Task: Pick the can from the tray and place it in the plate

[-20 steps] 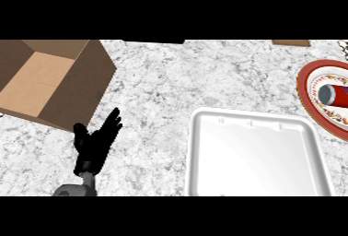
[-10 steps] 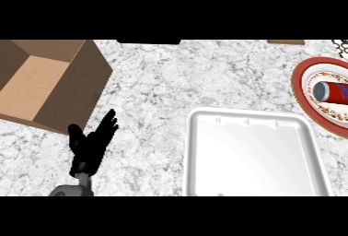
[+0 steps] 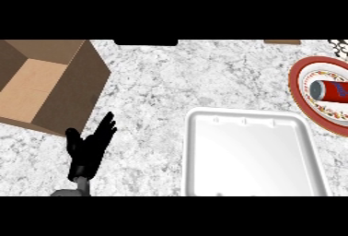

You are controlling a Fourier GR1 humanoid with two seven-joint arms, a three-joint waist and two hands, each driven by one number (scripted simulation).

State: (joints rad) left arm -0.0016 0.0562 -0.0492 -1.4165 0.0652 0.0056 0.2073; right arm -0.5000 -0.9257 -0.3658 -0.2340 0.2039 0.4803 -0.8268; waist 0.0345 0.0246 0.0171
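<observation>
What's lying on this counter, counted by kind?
Cardboard box: 1
White tray: 1
Red-rimmed plate: 1
Red can, lying on the plate: 1
Total: 4

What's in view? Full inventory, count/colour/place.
box: 1, brown cardboard, open, upper left of counter
tray: 1, white, lower centre-right, nothing in it
plate: 1, red rim with patterned white inside, right edge, partly cut off
can: 1, red with a grey end, lying on its side on the plate
counter: 1, grey-white marble
left hand: 1, black, open, fingers up, lower left near the box
right hand: not in view
</observation>
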